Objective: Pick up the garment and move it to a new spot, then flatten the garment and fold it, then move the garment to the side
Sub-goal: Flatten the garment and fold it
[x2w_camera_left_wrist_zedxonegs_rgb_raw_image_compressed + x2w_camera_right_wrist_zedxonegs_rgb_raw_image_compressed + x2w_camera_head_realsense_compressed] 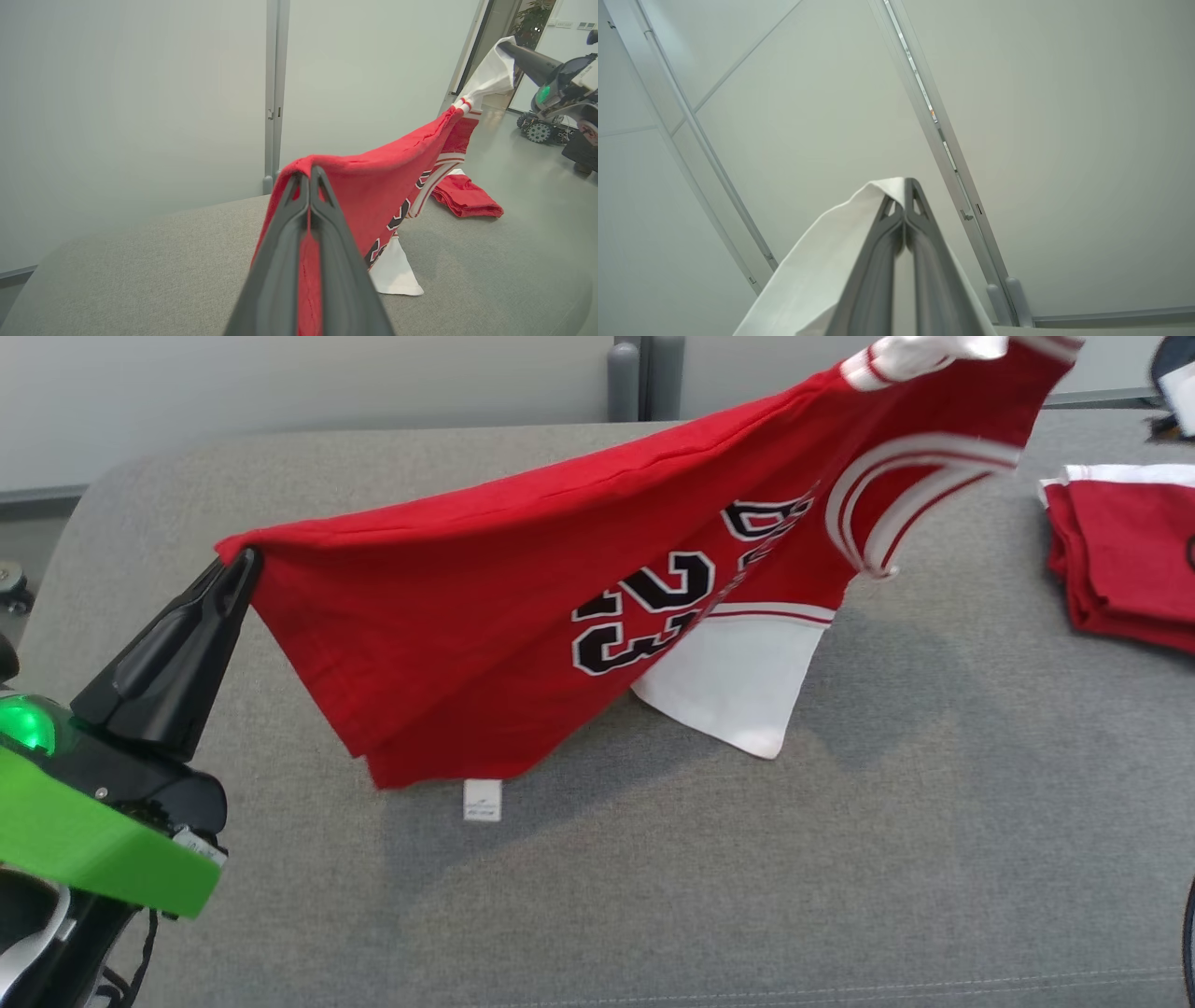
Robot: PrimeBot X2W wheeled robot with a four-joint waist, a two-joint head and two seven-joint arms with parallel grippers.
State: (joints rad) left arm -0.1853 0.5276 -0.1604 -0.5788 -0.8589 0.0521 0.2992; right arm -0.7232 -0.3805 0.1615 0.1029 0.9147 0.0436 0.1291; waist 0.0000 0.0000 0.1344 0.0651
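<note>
The garment [523,607] is a red jersey with white trim and a black "23", stretched in the air above the grey table [840,859]. My left gripper [241,560] is shut on its red hem corner at the left; the left wrist view shows the fingers pinching red cloth [355,186] at my left gripper [309,175]. The right end rises to the top right, where a white sleeve [920,355] is lifted. In the right wrist view my right gripper [903,186] is shut on that white cloth [822,261]. The other white sleeve [738,686] hangs down above the table.
A folded pile of red garments [1125,555] lies at the table's right edge. A pale wall [280,383] with a grey post [644,378] stands behind the table. A wheeled machine [556,93] stands on the floor beyond, in the left wrist view.
</note>
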